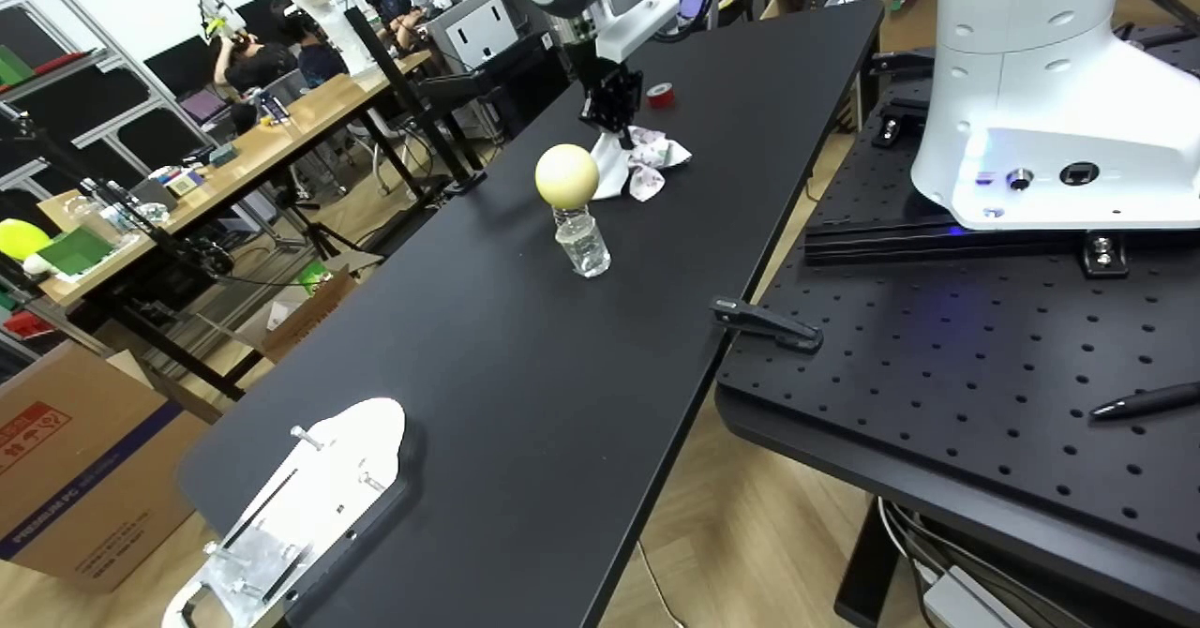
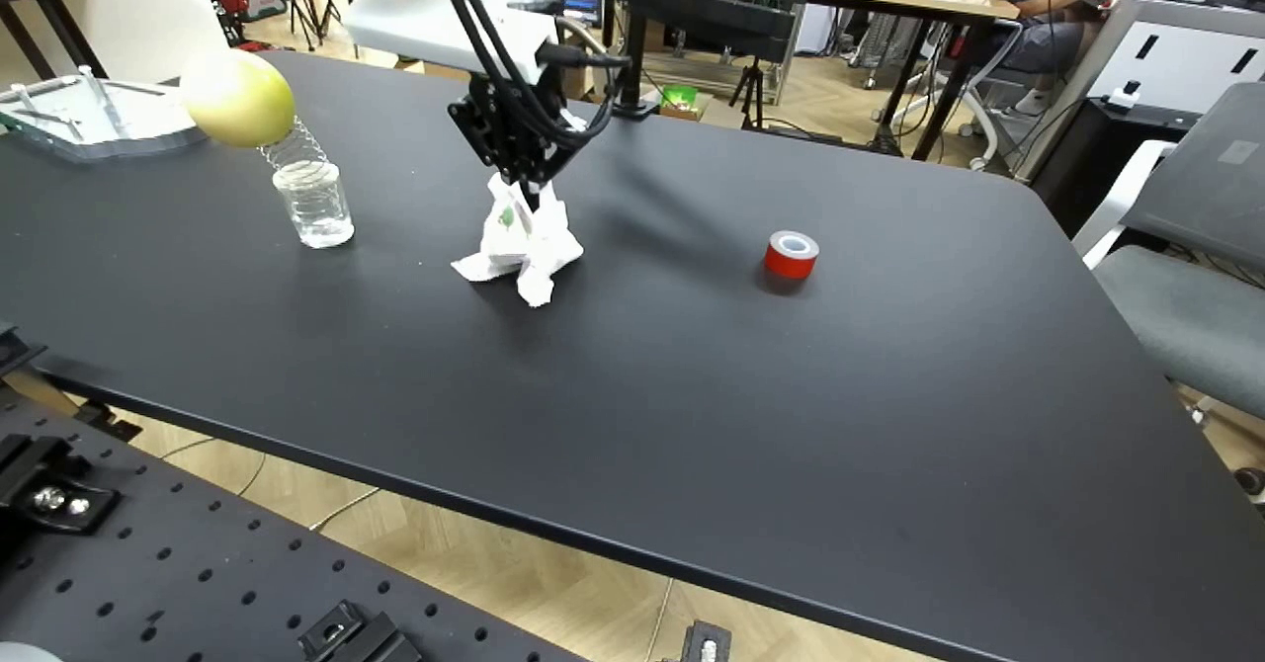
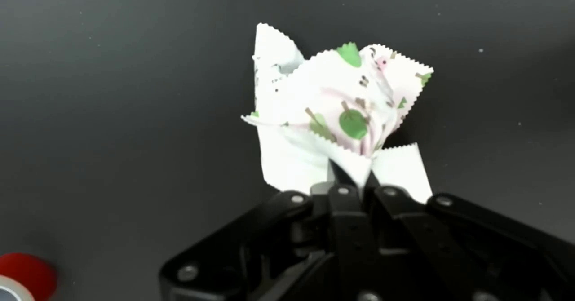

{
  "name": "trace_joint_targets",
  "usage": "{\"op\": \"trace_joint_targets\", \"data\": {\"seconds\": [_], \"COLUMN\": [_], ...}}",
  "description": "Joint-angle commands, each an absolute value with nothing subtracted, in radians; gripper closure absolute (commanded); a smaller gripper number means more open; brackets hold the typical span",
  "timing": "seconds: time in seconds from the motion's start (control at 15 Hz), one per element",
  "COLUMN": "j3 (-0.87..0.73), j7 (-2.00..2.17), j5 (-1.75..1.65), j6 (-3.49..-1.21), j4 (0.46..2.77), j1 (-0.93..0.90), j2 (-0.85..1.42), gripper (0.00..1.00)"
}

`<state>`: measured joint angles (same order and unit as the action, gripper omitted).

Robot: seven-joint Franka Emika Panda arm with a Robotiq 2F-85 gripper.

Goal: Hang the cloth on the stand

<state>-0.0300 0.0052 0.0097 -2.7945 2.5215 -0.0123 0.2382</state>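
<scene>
While the black fingers [image 3: 336, 175] stand nearly together, with a fold of the white fabric cloth printed with green and pink motifs [image 3: 323, 99] pinched between them, the step in hand looks to be the pick-up, with hanging not yet begun. In an exterior view the cloth peaks toward the fingers, its loose corners seeming to lie on the matte black counter [image 2: 889, 425]. Which thing serves as the stand is unclear; likeliest is the clear, plastic-looking vessel [image 1: 585, 246] topped by a pale yellow ball [image 1: 566, 176] near the cloth, not the flat white pegged board [image 1: 328, 478] farther off. The next move calls for a straight lift until every corner hangs free, then a carry above the ball and a lowering to drape the cloth before release.
</scene>
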Motion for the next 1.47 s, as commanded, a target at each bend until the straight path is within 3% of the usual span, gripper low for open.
{"op": "trace_joint_targets", "data": {"seconds": [0.0,0.67,1.4], "j3": [0.001,0.03,0.074], "j7": [-0.022,-0.008,-0.017], "j5": [0.039,0.016,0.001], "j6": [-2.664,-2.196,-2.04], "j4": [2.503,2.231,1.756], "j1": [0.0,-0.027,-0.07], "j2": [0.124,-0.086,0.191], "gripper": [0.99,0.99,0.99]}}
